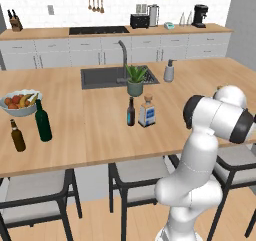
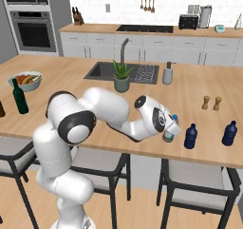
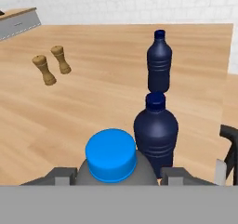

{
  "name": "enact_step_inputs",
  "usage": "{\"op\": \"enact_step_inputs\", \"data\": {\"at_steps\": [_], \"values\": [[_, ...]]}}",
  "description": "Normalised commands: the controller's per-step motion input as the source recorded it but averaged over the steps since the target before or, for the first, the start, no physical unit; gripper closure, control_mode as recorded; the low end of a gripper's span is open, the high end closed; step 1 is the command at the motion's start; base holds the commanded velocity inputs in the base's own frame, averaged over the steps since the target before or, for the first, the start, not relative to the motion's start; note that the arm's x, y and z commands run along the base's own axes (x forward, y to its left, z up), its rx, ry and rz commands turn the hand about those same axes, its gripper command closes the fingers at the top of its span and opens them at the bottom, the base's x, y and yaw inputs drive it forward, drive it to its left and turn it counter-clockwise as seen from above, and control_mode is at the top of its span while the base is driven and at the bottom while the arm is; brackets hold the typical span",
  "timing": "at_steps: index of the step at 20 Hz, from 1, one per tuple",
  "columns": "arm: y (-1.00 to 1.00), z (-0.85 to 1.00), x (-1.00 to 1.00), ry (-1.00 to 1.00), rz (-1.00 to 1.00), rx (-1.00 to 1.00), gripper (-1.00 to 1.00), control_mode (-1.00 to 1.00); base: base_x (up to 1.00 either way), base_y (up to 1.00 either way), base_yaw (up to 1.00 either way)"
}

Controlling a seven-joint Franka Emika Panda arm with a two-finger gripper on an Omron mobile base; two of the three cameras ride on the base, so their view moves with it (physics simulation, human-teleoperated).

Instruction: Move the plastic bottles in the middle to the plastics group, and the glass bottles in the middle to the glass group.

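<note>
Gripper (image 2: 169,134) clamps the water bottle (image 3: 111,159) by its shoulder, low over the counter (image 2: 142,97), dark blue bottle (image 3: 156,132) just at its 1 o'clock. Likely light, thin-walled, slick plastic; the grip is high, just below the cap, squeeze gently. Glass bottles (image 1: 147,112) wait mid-counter.

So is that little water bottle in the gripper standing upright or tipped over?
Upright. The water bottle sits between the gripper fingers with its blue cap on top, beside a dark blue bottle.
</note>
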Motion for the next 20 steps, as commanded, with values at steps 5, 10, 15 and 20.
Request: {"op": "enact_step_inputs", "data": {"at_steps": [5, 10, 15, 20], "values": [[-0.01, 0.0, 0.16, 0.0, 0.0, -0.02, 1.0, -1.0, 0.0, 0.0, 0.0], [0.0, 0.0, 0.27, -0.05, 0.0, 0.0, 1.0, -1.0, 0.0, 0.0, 0.0], [-0.05, 0.0, 0.19, -0.05, 0.0, 0.0, 1.0, -1.0, 0.0, 0.0, 0.0], [-0.21, 0.0, 0.17, -0.01, 0.0, -0.01, 1.0, -1.0, 0.0, 0.0, 0.0]]}}
